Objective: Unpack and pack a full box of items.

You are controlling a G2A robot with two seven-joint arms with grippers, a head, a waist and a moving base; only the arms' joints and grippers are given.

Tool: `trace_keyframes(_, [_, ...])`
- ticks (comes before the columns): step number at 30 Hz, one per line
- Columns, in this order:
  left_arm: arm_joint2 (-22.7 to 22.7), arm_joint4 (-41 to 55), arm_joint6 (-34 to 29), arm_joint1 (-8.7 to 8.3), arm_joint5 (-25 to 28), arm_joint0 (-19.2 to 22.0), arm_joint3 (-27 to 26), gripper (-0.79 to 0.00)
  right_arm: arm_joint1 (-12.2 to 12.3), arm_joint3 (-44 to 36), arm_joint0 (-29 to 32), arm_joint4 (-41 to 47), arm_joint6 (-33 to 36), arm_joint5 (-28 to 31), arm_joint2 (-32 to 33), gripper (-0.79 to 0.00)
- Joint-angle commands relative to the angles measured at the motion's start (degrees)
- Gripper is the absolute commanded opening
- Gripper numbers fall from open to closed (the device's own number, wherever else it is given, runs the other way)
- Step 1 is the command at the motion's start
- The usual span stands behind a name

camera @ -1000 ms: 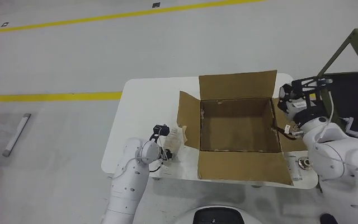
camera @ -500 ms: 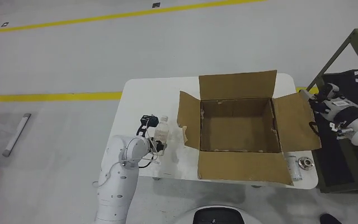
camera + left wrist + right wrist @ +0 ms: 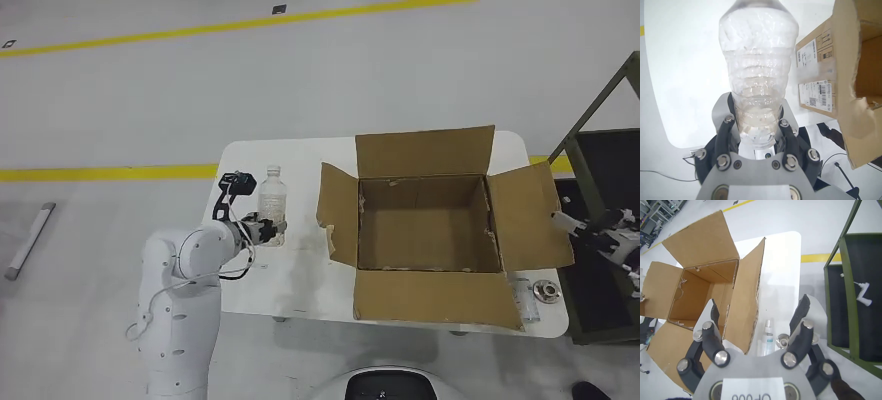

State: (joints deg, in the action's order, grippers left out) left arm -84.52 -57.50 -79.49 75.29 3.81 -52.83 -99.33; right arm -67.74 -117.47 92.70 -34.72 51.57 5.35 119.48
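A factory-like hall: smooth grey floor (image 3: 150, 100) with yellow lane lines (image 3: 200, 27), green metal rack (image 3: 849, 306) beside a white table (image 3: 300, 160).

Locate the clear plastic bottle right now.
Top view: the clear bottle is gripped near its base by the left gripper over the table's left part, just left of the open cardboard box's side flap.

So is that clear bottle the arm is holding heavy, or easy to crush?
Probably light: the bottle looks mostly empty. Its thin ribbed walls would likely dent under a hard squeeze from the left gripper. Tall and narrow, it may tip easily once stood on the table.
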Motion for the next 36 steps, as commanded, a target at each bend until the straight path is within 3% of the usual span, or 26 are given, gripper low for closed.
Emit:
trace_keyframes(1, [0.12,0.1,0.02,-0.17,0.5,0.58,-0.38,-0.785,-0.12,0.56,1.6,0.91,-0.84,-0.4,-0.39,-0.4])
trace_keyframes(9, [1.04,1.79,-0.54,-0.37,1.56,1.13,-0.04,-0.785,-0.84,3.9,4.28,8.85,-6.22,-2.83,-4.61,-0.446])
trace_keyframes(11, [1.04,1.79,-0.54,-0.37,1.56,1.13,-0.04,-0.785,-0.89,4.95,4.24,9.42,-7.22,-3.62,-5.57,-0.496])
trace_keyframes(12, [1.04,1.79,-0.54,-0.37,1.56,1.13,-0.04,-0.785,-0.93,5.3,4.14,9.8,-7.73,-3.98,-6.07,-0.529])
trace_keyframes(14, [1.04,1.79,-0.54,-0.37,1.56,1.13,-0.04,-0.785,-0.95,6.1,3.99,10.67,-8.5,-3.69,-6.93,-0.785])
trace_keyframes(28, [0.71,2.97,1.88,-0.63,1.89,0.34,-0.7,-0.785,-0.92,6.17,4.01,10.36,-8.44,-3.61,-7.03,-0.785])
trace_keyframes(36, [-1.71,7.32,2.75,-1.32,0.69,3.61,-2.34,-0.785,-1.25,5.9,4.25,12.97,-10.64,-3.7,-13.16,-0.785])
